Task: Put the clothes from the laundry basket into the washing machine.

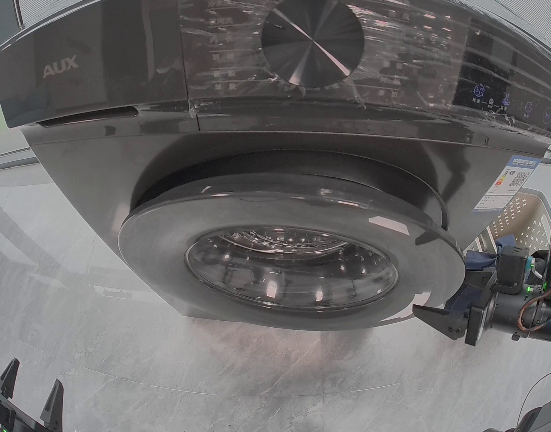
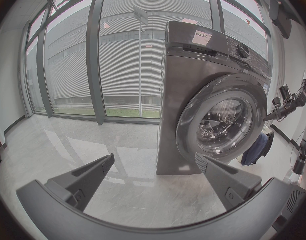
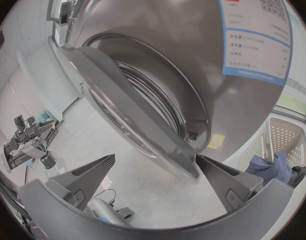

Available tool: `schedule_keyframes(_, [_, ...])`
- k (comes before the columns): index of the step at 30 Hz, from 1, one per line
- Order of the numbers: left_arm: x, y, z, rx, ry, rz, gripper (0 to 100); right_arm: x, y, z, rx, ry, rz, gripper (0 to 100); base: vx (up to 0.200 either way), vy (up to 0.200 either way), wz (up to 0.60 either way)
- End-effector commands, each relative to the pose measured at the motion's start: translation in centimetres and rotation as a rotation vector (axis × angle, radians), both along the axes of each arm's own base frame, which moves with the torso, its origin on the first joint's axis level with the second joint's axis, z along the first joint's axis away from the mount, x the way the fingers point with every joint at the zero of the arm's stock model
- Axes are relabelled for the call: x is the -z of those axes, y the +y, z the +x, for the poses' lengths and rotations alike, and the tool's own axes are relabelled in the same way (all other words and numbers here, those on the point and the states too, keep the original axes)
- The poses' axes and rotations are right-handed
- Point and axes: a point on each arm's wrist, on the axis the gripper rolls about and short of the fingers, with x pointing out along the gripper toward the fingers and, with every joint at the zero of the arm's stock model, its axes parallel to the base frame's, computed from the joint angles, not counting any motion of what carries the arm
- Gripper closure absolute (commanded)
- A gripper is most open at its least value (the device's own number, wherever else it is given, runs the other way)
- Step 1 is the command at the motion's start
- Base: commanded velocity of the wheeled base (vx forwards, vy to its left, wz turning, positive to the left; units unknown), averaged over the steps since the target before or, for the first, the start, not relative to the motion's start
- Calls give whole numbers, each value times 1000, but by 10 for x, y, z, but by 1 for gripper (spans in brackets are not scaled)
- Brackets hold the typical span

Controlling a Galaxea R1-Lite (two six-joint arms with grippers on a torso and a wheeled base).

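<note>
Facing a dark grey front-loading washing machine (image 1: pixel 107 169) on a pale tiled floor (image 1: pixel 167 355), with its round glass door (image 1: pixel 287 253) swung a little way out from the drum opening (image 3: pixel 166 100) and not latched

Showing the right tool (image 1: pixel 443 313) level at the door's free edge, on the robot's right, with fingers (image 3: pixel 93 174) spread wide and pinching nothing. Seen from the right wrist with the door's rim running down into the gap and ending just beside one finger; cannot tell whether touching or just clear

Showing the left tool (image 1: pixel 31 385) low over the floor, well apart from the machine and off its left front corner, with fingers (image 2: pixel 89 177) likewise spread and only bare floor between them

Finding the clothes (image 1: pixel 485 259), a dark blue heap, in a cream perforated laundry basket (image 1: pixel 527 217) on the floor just beside the machine's right side and behind the right tool, with part of the cloth draped over the basket's near rim. Also catching something darker beside the blue cloth from the right wrist, too small to name

Noting a round dial (image 1: pixel 311 40) under clear film in the middle of the control panel, a printed label (image 1: pixel 509 181) at the upper right corner of the machine's front, and tall windows (image 2: pixel 119 67) behind the machine
</note>
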Motion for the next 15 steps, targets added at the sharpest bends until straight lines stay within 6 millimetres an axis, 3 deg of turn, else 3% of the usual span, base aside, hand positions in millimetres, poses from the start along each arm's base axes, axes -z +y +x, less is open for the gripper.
schedule_keyframes(1, [5,0,0,-1,3,0,0,-7,-8,-11,10,-44,23,0,0,0,0])
schedule_keyframes(3, [5,0,0,-1,3,0,0,-7,-8,-11,10,-44,23,0,-200,0,0])
schedule_keyframes(4, [5,0,0,-1,3,0,0,-7,-4,-1,28,-34,12,0,-200,0,0])
schedule_keyframes(8, [5,0,0,-1,3,0,0,-2,2,5,16,-6,-4,0,0,0,0])
schedule_keyframes(15, [5,0,0,-1,3,0,0,8,4,-11,-43,15,-14,0,0,0,0])
